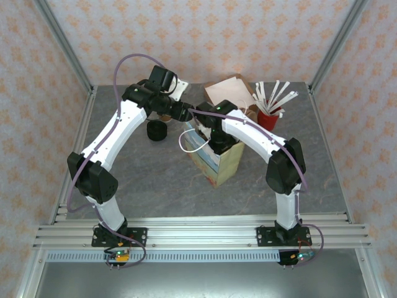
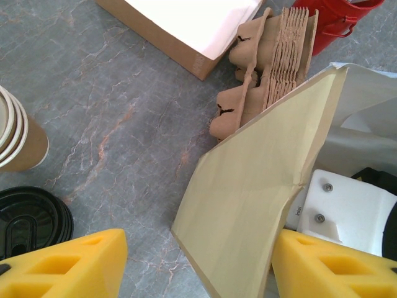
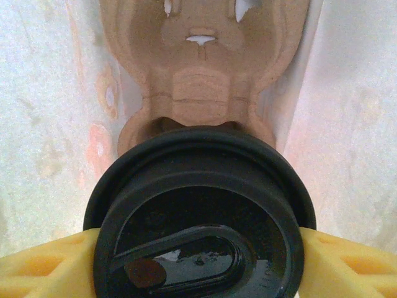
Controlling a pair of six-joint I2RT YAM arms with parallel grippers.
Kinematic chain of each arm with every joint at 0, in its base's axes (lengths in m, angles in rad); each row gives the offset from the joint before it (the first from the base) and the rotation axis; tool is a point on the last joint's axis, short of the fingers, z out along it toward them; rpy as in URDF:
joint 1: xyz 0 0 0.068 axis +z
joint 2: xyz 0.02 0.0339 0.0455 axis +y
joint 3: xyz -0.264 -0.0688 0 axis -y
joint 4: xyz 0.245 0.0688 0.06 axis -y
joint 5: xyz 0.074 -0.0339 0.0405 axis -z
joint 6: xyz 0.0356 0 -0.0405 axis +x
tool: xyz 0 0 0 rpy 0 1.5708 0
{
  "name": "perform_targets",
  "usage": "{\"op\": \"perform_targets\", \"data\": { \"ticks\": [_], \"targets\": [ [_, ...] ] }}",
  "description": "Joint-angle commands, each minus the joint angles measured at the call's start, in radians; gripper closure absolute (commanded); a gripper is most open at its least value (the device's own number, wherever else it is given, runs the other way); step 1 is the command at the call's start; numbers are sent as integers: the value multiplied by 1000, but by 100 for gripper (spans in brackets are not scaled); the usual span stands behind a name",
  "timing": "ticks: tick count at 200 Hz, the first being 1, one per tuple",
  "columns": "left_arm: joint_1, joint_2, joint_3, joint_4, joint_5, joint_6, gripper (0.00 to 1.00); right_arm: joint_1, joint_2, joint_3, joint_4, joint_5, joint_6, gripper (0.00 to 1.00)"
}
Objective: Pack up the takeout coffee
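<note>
Takeout coffee (image 3: 198, 205): seen from above, lid on, in the lower middle of the right wrist view. It is down inside the paper bag (image 1: 218, 162), whose pale inner walls rise at both edges of the frame.
Right gripper (image 3: 198, 239): a yellow finger is seen at each side of the cup, over the lid's rim. Whether the cup is pressed or let go cannot be told.
Left gripper (image 2: 198, 248): the jaws are held wide apart and nothing is gripped. The bag's wall is seen between them, close to the lower-right finger.
Key relation: the cup's long axis is upright, in line with the right fingers. The pulp carrier (image 3: 201, 81) lies beyond the cup, toward the top of the frame. The right arm is far nearer.
Writing: raised marks at the lower right of the lid cannot be read, and no brand is made out.
</note>
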Motion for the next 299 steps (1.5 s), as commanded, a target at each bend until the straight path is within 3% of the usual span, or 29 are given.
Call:
{"op": "perform_targets", "data": {
  "ticks": [1, 97, 299],
  "targets": [
    [-5, 6, 8, -11, 36, -2, 37, -10, 41, 6, -15, 79, -4, 26],
    [-6, 2, 7, -10, 38, -3, 36, 5, 12, 33, -33, 65, 1, 9],
    [-6, -3, 2, -9, 40, -2, 37, 14, -53, 113, -66, 50, 12, 6]
  ]
}}
